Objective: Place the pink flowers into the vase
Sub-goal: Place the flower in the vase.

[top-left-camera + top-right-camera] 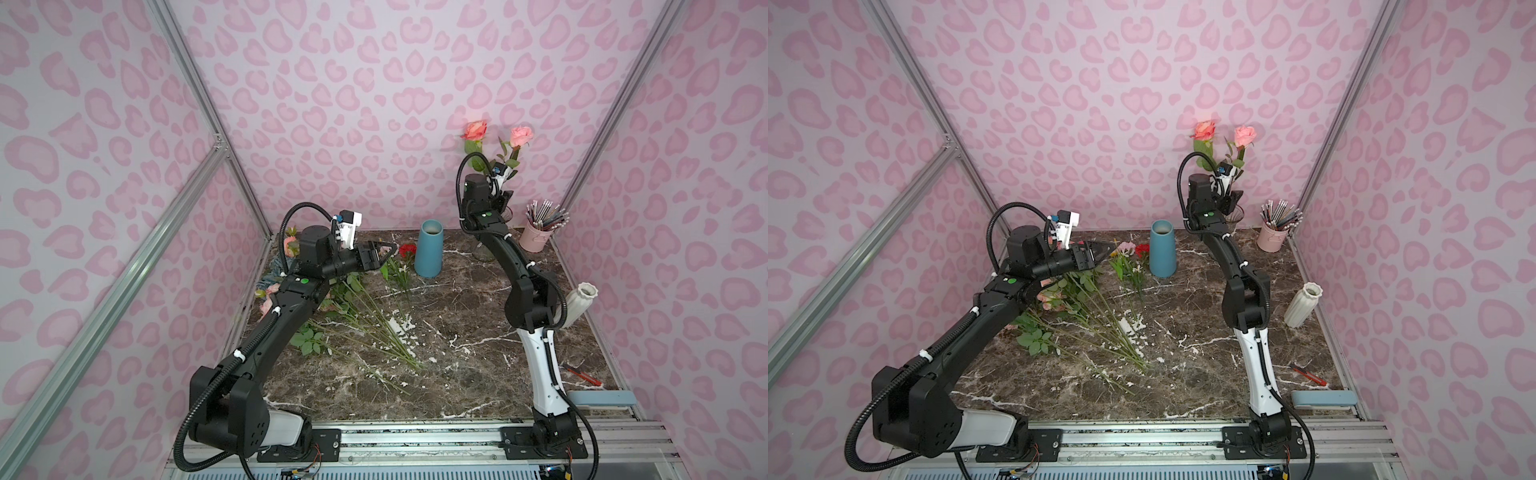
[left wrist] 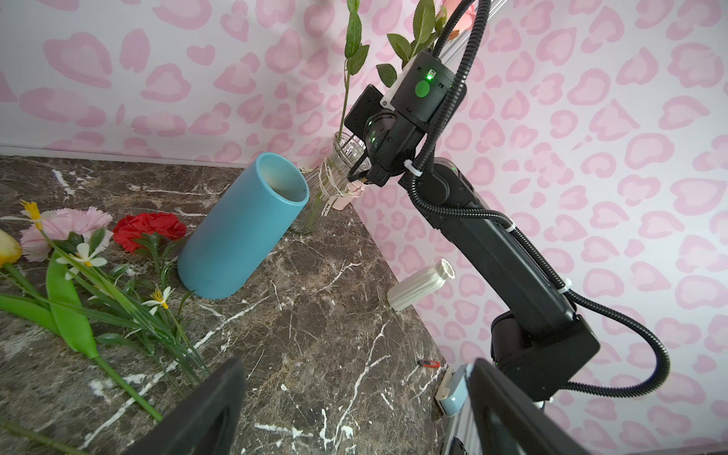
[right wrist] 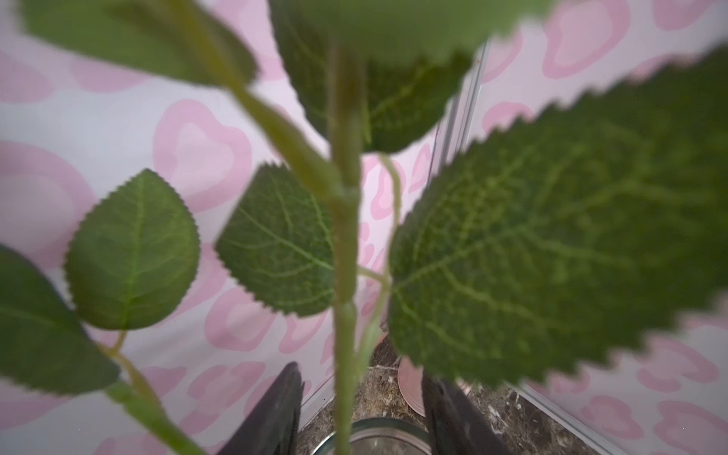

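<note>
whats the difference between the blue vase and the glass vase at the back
The blue vase is opaque and smooth; the glass vase is clear, with string tied round it. The blue vase looks empty at its mouth, while the glass vase holds pink roses. The blue vase is wider and stands at the back middle; the glass vase sits further right. Both stand upright on the marble table.

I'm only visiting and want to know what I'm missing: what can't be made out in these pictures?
- Glass vase: in both top views, largely behind the right arm.
- Pink flowers on the table: several heads covered by the left arm in both top views.
- Rose blooms: cut off by the right wrist view's edge; near leaves blurred.
- Right hand: only its fingertips show there.
</note>
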You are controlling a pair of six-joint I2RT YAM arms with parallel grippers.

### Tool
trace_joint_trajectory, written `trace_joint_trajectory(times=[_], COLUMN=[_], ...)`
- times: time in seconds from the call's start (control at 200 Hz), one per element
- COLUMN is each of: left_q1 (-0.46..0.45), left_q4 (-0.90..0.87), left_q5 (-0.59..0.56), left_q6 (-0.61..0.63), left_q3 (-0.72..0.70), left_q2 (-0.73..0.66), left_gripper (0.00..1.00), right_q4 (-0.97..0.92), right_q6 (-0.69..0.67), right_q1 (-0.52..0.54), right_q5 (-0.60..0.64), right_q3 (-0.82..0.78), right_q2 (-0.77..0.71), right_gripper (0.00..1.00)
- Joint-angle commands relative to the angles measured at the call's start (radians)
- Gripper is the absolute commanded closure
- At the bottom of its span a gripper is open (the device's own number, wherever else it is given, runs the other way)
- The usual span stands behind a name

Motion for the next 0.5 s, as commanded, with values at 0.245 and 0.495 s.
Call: trace_joint_trajectory(times=[0.245,0.495], left_q1=[-0.001,-0.001], left_q4=[0.026,0.01], left_q5=[-0.012,-0.031], left_q6=[0.008,0.017], left_q3=[0.004,0.009], left_q2=[-0.005,-0.009], left_gripper=[0.07,0.05], right_q4=[-0.119,-0.231], right_q6=[0.142,0.214], right_q1=[0.002,0.01], right_q5=[-0.078,-0.078], right_q3=[-0.05,-0.067], right_q2=[-0.069,-0.102], right_gripper=[0.46,0.47])
